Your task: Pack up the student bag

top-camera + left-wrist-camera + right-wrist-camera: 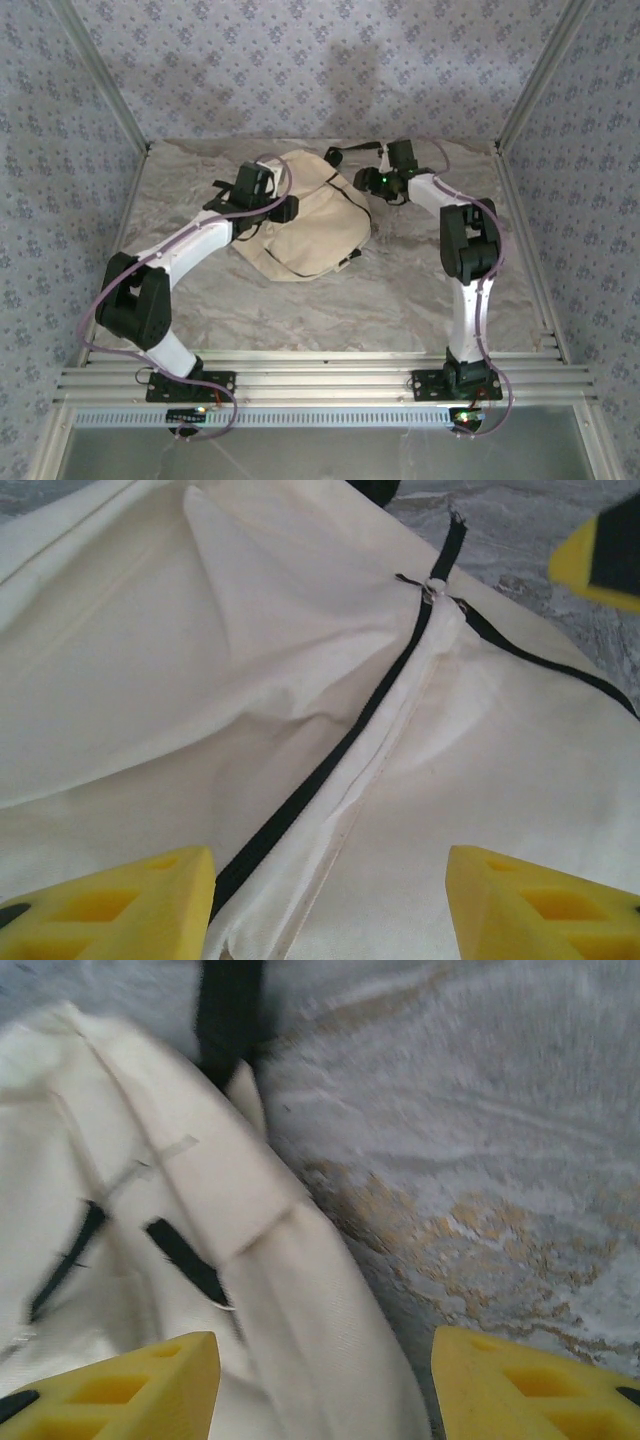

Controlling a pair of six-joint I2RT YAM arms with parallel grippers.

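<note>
The student bag [310, 225] lies flat on the far middle of the bench [400, 300]. Its near edge is well apart from the arm bases, with bare bench in front and to its right. The left gripper [328, 865] hovers over the bag's left part, jaws wide and empty, straddling the black zipper [330, 755]; the zipper pull [432, 588] sits at the far end. The right gripper [325, 1338] hangs at the bag's far right edge, jaws wide and empty, half over fabric and half over bare bench, near a black strap [228, 1010].
</note>
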